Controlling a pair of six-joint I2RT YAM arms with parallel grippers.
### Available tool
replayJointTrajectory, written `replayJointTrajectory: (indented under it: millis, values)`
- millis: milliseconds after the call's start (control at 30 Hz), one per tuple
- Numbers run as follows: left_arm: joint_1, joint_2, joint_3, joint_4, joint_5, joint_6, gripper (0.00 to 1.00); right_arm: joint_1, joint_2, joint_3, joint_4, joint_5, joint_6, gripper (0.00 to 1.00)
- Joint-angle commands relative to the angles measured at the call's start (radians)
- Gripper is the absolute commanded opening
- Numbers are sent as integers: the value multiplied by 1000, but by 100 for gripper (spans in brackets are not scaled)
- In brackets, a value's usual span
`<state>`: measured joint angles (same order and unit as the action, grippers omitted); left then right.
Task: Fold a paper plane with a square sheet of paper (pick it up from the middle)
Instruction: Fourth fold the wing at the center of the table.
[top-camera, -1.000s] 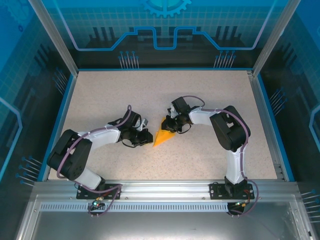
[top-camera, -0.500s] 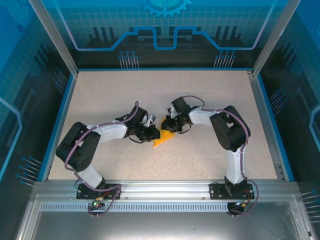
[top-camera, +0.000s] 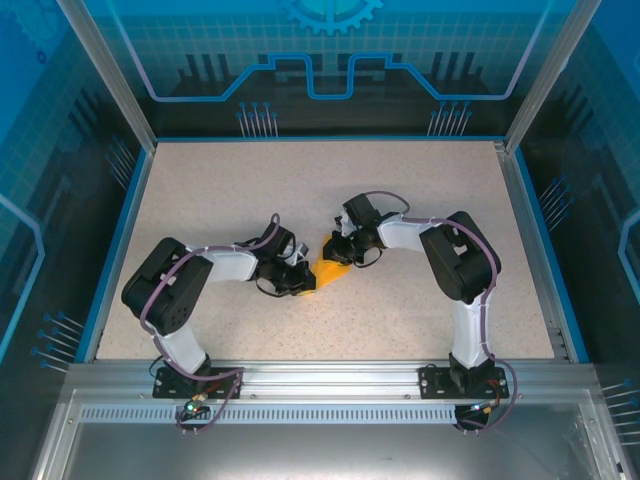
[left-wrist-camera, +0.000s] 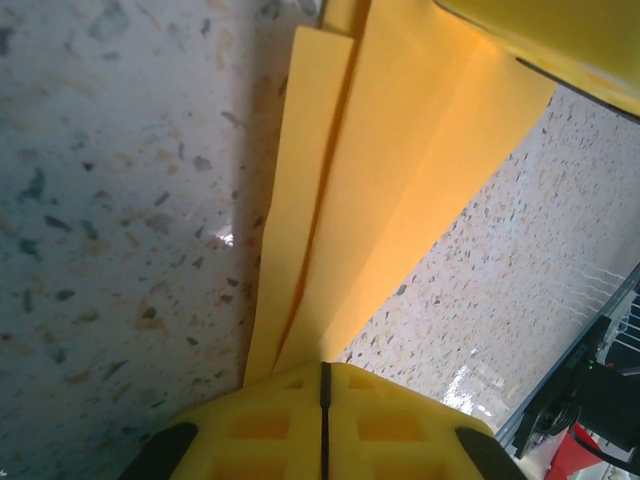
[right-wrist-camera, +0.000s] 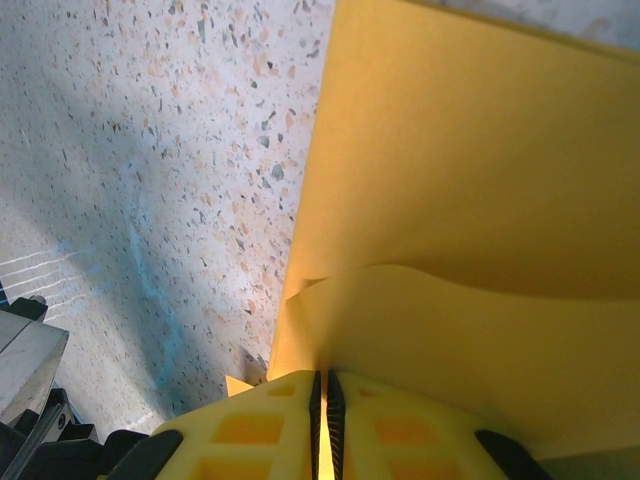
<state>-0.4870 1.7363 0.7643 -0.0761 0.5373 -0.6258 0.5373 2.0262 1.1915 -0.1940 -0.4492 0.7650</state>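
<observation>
Mid-counter (top-camera: 420, 190), just near of centre, the paper plane (top-camera: 327, 272) lies as a narrow orange-yellow wedge, point aimed near-left, w/ both arms reaching in on it. Left claw (top-camera: 300, 281) sits at the pointed near-left end. In its wrist view the pads (left-wrist-camera: 265, 425) are pressed together w/ the paper's narrow tip running in between them, so it's pinching the tip. Long layered flaps w/ a centre crease fan away from it. Right claw (top-camera: 340, 256) is at the wide far-right end. Its wrist view shows the pads (right-wrist-camera: 400, 430) slightly apart w/ yellow paper showing through the gap, not clamped, and one layer bows up in a soft curl just beyond. The paper is already a dart shape, so this looks like a late step, prob. a wing fold or pressing the long creases flat, a claw at each end. Next move, I'd judge, needs one claw to anchor its end while the other turns a flap over along the long crease & presses it down. The curled layer wants flattening, and pulling the ends apart too hard could tear or skew the thin paper.
</observation>
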Motion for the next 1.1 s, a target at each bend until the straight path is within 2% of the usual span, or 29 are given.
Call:
replayJointTrajectory:
  millis: [0,200,367,533,800,1067]
  values:
    - [-1,3,-51,-77,-22,19,8,4,48,-23,-96,72,-21,14]
    - [2,-108,-36,-137,-54,29,9,5,49,-20,-103,73,-24,14]
    - [3,-206,-21,-109,-84,-5,16,3,49,-21,-102,79,-20,14]
    - [-5,-153,13,-24,-41,-38,20,2,46,-22,-104,82,-18,14]
    - [-17,-40,73,-22,-29,0,21,2,48,-21,-102,80,-17,14]
    - [-18,0,48,-169,-173,85,16,2,48,-24,-102,83,-17,14]
